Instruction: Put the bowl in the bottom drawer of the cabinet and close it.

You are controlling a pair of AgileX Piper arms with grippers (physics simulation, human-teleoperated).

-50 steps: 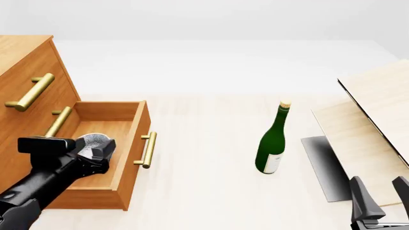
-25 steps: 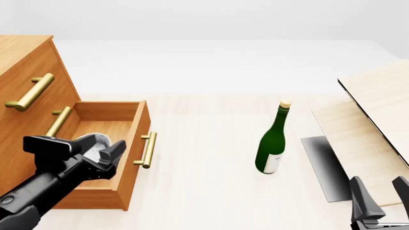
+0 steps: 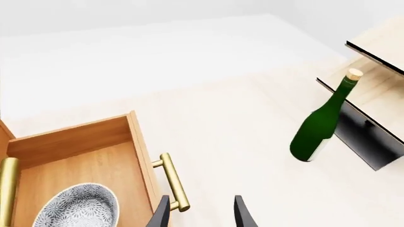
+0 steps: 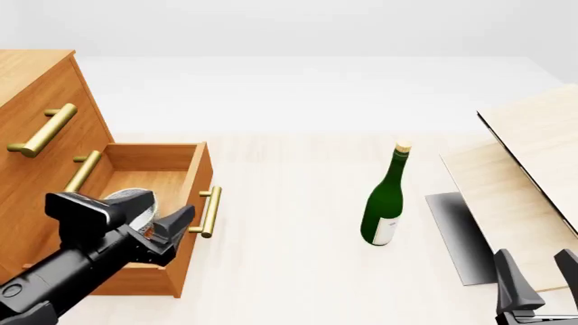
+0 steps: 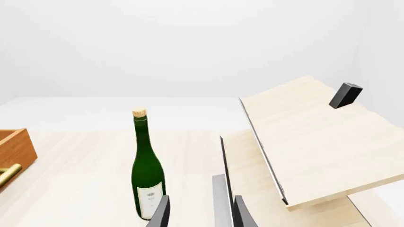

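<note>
1. The bottom drawer (image 4: 172, 203) stood pulled out from the cabinet (image 4: 36, 128), its front edge and brass handle (image 4: 210, 211) jutting over the desk (image 4: 289, 203).
2. The bowl (image 3: 79, 208) sat upright on the drawer's floor, near the handle side, with bare drawer floor behind it toward the back wall; nothing else showed in the drawer.
3. The left claw (image 4: 167, 227) hung over the drawer's front edge, just beside the handle, its fingers spread apart and holding nothing; the bowl was apart from it.
4. Past the drawer front, open desk ran to a green bottle (image 4: 384, 200) standing upright, well apart from the drawer.
5. Beyond the bottle, pale boards (image 4: 524, 176) leaned over a dark plate (image 4: 456, 233), on the side away from the drawer.
6. The right claw (image 4: 537, 277) rested low by the boards, far from the drawer, fingers apart and empty.
</note>
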